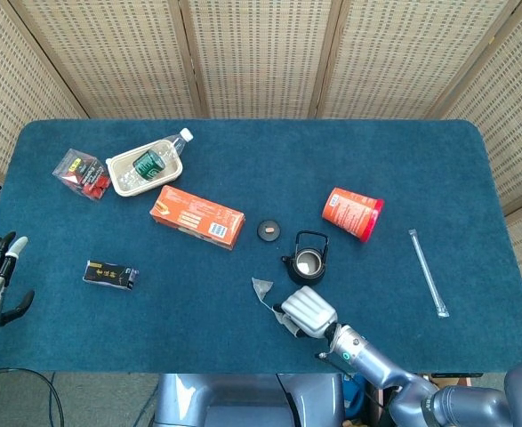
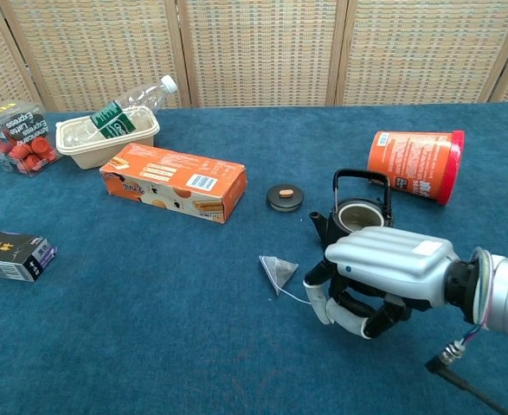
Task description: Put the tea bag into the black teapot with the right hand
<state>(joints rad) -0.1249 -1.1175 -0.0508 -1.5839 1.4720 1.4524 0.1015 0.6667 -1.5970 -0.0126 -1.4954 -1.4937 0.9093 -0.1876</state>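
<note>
Tea bag not yet in pot; only its string in hand.
Right hand (image 2: 376, 281) fingers curled, pinching the string; tea bag (image 2: 277, 271) lies on blue table (image 2: 193, 294), beside lidless black teapot (image 2: 357, 220). Remaining: lift, carry, drop in.

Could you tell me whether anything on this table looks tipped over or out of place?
Yes. The red cylindrical snack canister lies on its side right of the black teapot. The clear plastic water bottle lies tilted across the beige tray. The teapot's small round lid sits apart on the blue cloth.
</note>
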